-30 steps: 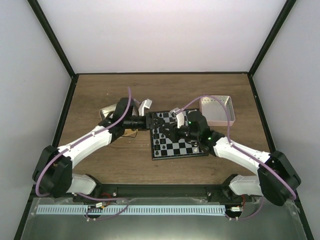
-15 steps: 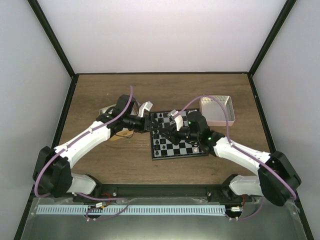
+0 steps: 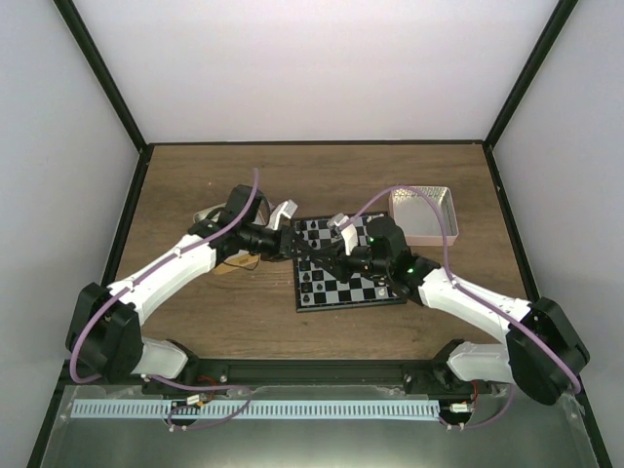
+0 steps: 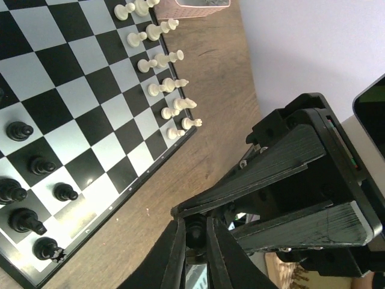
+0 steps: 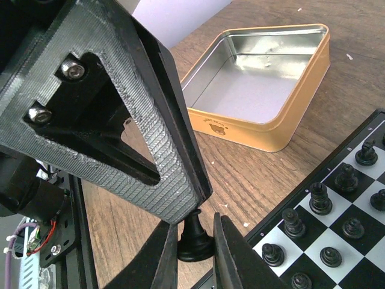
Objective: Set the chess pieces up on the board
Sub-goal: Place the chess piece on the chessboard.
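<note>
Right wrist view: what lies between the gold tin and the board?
Only bare wooden table separates the tin and the board, seen in the right wrist view.

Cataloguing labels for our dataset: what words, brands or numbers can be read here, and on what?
No readable text anywhere.
gold tin: small dark mark on its side wall, too small and blurred to read.
board: no letters or numbers visible on it.

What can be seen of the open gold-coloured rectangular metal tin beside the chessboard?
The gold-coloured tin is shallow, rectangular with rounded corners, lidless. Its outer walls are orange-gold with a small dark print on the near side; its inside is bare shiny metal, nothing in it. It sits flat on the wooden table, near the black-and-white chessboard but apart from it.
</note>
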`<state>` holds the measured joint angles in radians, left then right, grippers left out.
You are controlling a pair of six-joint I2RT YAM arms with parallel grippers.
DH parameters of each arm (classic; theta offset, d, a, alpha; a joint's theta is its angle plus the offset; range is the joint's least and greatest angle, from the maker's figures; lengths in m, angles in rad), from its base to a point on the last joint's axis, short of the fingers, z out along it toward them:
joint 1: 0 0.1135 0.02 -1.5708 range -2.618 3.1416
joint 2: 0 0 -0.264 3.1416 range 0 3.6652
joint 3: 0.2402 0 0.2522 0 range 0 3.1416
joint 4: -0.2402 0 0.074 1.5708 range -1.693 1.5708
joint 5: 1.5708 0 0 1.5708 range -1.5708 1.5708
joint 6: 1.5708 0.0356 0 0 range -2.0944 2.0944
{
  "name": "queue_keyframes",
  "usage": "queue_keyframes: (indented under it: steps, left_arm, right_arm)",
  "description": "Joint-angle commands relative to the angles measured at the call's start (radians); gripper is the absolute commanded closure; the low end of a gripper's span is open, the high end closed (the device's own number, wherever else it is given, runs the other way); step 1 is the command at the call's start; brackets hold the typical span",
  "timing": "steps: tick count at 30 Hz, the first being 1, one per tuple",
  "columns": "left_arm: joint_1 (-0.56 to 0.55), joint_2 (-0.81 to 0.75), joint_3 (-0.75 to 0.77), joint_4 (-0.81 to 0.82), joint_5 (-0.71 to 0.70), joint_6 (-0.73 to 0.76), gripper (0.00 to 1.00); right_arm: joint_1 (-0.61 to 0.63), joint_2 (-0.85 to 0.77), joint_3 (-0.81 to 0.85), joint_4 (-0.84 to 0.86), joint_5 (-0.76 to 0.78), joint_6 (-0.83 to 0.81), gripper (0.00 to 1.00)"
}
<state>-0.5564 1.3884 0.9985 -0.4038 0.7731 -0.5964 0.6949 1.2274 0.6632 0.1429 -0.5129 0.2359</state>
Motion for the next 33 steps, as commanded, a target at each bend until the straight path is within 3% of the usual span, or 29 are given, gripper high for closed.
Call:
queue_keyframes:
  steps: [1,5,7,12,14,18,21,26,29,33]
  left_arm:
    - [0.0,0.01,-0.012,0.042,0.088,-0.03,0.89]
    - [0.0,0.001,-0.033,0.072,0.106,-0.038,0.96]
    - [0.0,-0.009,-0.039,0.082,0.09,-0.034,0.96]
    - [-0.002,-0.052,-0.06,0.094,-0.055,-0.001,0.96]
    - [-0.006,-0.082,-0.073,0.097,-0.152,0.022,0.96]
    - [-0.054,-0.139,-0.116,0.106,-0.424,0.084,0.96]
    - [-0.104,-0.142,-0.153,0.121,-0.54,0.099,0.96]
    - [-0.309,-0.073,-0.163,0.102,-0.805,0.168,0.96]
    - [-0.425,0.012,-0.119,0.059,-0.936,0.189,0.96]
    - [-0.491,0.106,-0.078,0.039,-0.996,0.194,0.96]
  right_arm:
    - [-0.003,-0.018,0.021,0.047,-0.02,-0.021,0.99]
    - [-0.003,-0.017,0.025,0.053,-0.027,-0.014,0.99]
    - [-0.003,-0.019,0.027,0.046,-0.023,0.0,0.95]
    - [-0.003,-0.048,0.018,-0.018,0.065,0.094,0.45]
    - [-0.002,-0.067,0.018,-0.077,0.146,0.13,0.38]
    - [-0.003,-0.127,0.0,-0.17,0.332,0.224,0.34]
    - [-0.003,-0.155,0.007,-0.272,0.531,0.322,0.34]
    - [-0.005,-0.158,0.054,-0.474,0.79,0.49,0.32]
    - [-0.012,-0.162,0.067,-0.517,0.869,0.55,0.28]
    - [-0.058,-0.181,0.056,-0.517,0.855,0.594,0.27]
